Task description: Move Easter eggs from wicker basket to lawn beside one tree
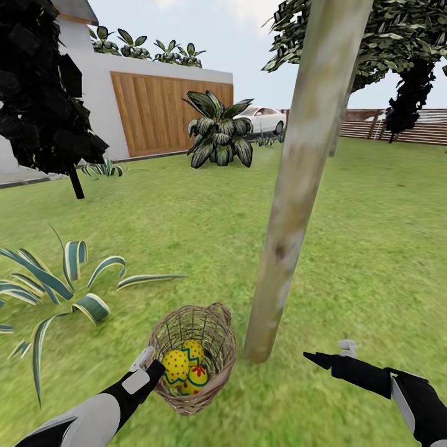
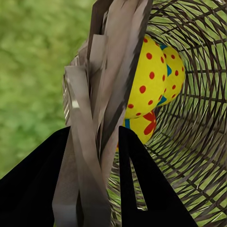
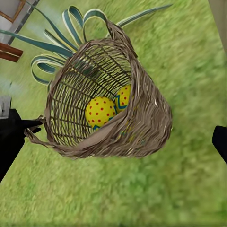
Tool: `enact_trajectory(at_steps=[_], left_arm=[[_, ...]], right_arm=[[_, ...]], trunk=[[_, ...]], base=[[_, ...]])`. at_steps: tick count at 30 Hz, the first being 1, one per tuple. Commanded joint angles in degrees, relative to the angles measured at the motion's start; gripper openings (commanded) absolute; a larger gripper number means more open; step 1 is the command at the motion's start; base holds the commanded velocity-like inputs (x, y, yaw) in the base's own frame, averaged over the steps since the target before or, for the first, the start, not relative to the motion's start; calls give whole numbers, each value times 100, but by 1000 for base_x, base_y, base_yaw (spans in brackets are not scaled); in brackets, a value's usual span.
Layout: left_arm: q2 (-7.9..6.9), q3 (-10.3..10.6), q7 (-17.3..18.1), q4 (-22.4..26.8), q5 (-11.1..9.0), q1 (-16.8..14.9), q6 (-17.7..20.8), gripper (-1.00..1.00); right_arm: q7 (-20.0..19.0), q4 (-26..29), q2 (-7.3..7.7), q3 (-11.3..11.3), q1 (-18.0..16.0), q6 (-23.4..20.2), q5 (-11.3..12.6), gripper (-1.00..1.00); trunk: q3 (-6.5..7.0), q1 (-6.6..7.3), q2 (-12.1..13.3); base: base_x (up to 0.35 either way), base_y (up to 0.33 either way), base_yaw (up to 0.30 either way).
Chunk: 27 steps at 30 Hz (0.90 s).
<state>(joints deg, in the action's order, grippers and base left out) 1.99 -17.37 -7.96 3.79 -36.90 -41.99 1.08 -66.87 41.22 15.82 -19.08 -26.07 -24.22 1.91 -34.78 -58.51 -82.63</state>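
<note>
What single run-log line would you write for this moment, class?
stage: eggs not yet removed | left gripper: shut on wicker basket rim | right gripper: open, free | three Easter eggs: in basket | tree: beside basket

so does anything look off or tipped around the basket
Yes: the wicker basket is tilted, its mouth facing the left gripper, which is pinching its rim. The eggs are still inside.
</note>
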Motion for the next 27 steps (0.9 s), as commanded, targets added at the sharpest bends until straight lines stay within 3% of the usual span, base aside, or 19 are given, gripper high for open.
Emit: enact_trajectory(at_steps=[1,27], left_arm=[[3,-56,-21,16,16,-2,15,-100],[5,-56,-21,8,16,-2,15,-100]], right_arm=[[-17,0,0,-8,-4,-56,20,100],[7,0,-1,1,-4,-56,3,100]], trunk=[[-23,-22,-45],[-490,-593,-1087]], base=[[0,0,0],[0,0,0]])
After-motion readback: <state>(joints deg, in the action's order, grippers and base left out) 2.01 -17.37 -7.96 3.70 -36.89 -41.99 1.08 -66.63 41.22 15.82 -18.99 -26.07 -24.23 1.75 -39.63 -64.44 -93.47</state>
